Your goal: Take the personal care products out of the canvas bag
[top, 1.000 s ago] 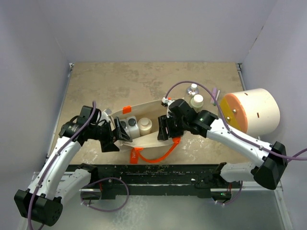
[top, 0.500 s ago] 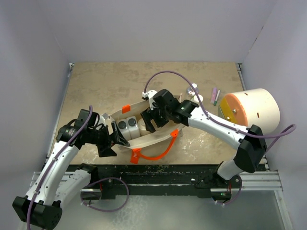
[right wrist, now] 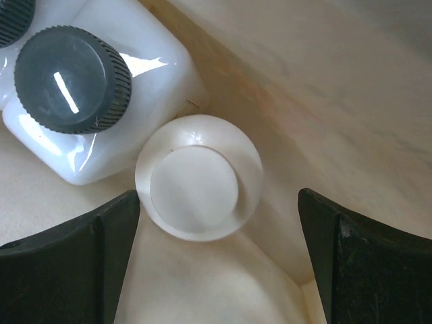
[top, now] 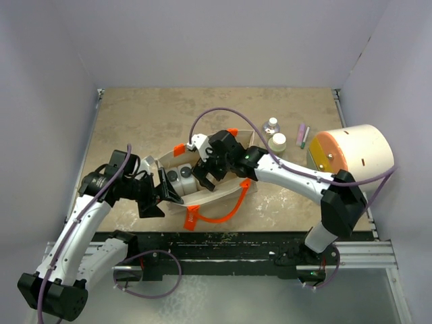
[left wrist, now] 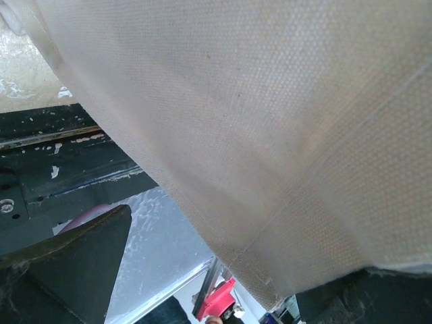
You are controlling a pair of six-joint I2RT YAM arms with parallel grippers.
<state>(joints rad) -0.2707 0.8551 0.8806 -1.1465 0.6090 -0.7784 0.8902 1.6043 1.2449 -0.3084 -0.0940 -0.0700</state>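
**Right gripper**: the fingers are spread wide inside the open mouth of the canvas bag. A cream-capped bottle stands upright between them, seen from above, with a round, smooth, off-white cap. One finger lies just beside the cap rim, and contact cannot be determined. The other finger is clear of the cap.

Beyond the fingertips, touching the cream-capped bottle, stands a white bottle. It has a translucent white, square-shouldered body and a ribbed dark grey cap. A second dark grey cap shows at the frame corner past it.

**Left gripper**: the fingers are spread at the bag's end wall. In the wrist view, beige woven canvas with a stitched seam hangs between the fingers. No pinch is visible.

**Bag:** it is beige, with its mouth open upward. The orange handles are attached to its rim.

**Outside the bag**, well apart from both sets of fingers:
- a clear bottle with a white cap
- a pale bottle with a cream cap
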